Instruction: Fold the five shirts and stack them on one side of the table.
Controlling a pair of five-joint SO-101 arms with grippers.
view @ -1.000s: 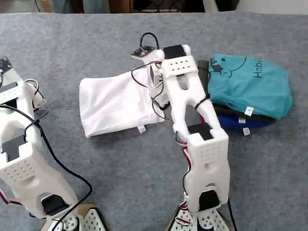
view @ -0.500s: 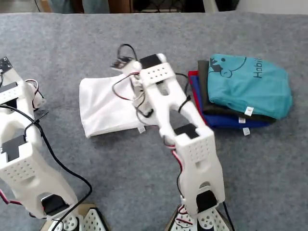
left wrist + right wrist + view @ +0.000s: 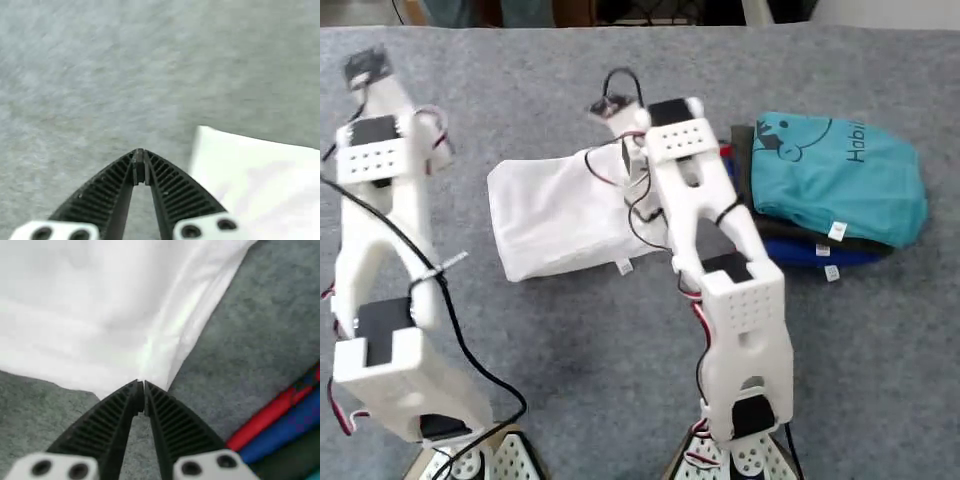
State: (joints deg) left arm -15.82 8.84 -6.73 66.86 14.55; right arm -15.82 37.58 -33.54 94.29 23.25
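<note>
The white shirt [image 3: 560, 215] lies on the tabletop [image 3: 570, 340] near the stack [image 3: 830, 190]; the left claw [image 3: 139, 165], just off its corner, and the right claw [image 3: 140, 395], at its edge, are both closed and should probably open before pinching it.

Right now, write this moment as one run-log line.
white shirt: folded | stack: teal on top | left gripper: shut | right gripper: shut at shirt edge

Robotics laboratory station: two white perforated-shell arms, left arm [image 3: 380, 230] and right arm [image 3: 735, 300], with exposed cables [image 3: 470, 350], stand at a grey felt-covered bench [image 3: 880, 340] carrying a white shirt [image 3: 555, 215] and a stack of folded shirts [image 3: 840, 180].
</note>
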